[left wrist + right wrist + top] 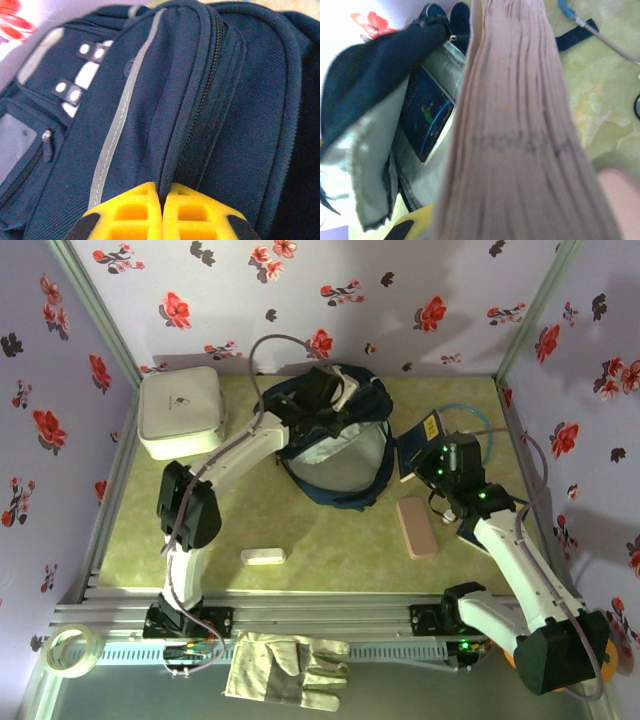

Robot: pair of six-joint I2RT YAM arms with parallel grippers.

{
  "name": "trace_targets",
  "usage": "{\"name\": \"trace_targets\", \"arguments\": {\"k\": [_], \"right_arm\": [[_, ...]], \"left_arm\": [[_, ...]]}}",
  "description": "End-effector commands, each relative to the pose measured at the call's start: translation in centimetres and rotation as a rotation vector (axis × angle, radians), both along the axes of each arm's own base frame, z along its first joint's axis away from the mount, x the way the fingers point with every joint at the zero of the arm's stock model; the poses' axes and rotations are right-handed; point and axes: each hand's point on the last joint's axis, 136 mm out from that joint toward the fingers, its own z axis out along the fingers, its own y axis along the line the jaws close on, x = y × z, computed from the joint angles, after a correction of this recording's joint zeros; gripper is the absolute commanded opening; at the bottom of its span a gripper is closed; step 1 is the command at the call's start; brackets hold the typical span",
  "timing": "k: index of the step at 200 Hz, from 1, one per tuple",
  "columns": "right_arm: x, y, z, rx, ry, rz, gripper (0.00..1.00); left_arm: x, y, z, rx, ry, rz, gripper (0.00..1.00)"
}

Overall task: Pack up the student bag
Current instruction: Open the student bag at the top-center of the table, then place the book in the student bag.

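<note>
Left claw [162,216] clamped on student bag [165,100] zipper edge | right claw [436,462] clamped on book [520,125] beside its opening

navy student bag [340,465], apparently open, mid-table

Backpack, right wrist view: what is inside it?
Inside the backpack, a blue picture book sits among grey lining. Anything deeper is hidden by its fabric and the thick book in front.
</note>
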Motion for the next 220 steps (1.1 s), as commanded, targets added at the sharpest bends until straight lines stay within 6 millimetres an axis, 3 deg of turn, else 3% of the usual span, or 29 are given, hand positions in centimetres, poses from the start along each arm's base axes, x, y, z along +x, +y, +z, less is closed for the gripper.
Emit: {"name": "trace_targets", "arguments": {"k": [1, 49, 91, 158, 220], "right_arm": [[1.0, 2.3, 2.5, 0.114, -0.115, 0.086, 0.11], [1.9, 7.5, 2.8, 0.245, -0.146, 0.226, 0.12], [3.9, 11.8, 0.4, 0.308, -0.094, 0.269, 0.11], [9.7, 14.7, -3.0, 0.385, -0.041, 0.2, 0.1], [12.6, 16.2, -8.9, 0.435, 0.098, 0.105, 0.1]], "left_arm": [[1.4, 0.5, 6.5, -0.207, -0.111, 0.089, 0.0], [1.1, 0.3, 8.0, -0.246, -0.123, 0.071, 0.0], [0.8, 0.5, 8.5, -0.262, -0.118, 0.073, 0.0], [0.0, 0.9, 8.7, -0.296, -0.081, 0.055, 0.0], [-0.2, 1.5, 8.5, -0.314, -0.055, 0.055, 0.0]]}}
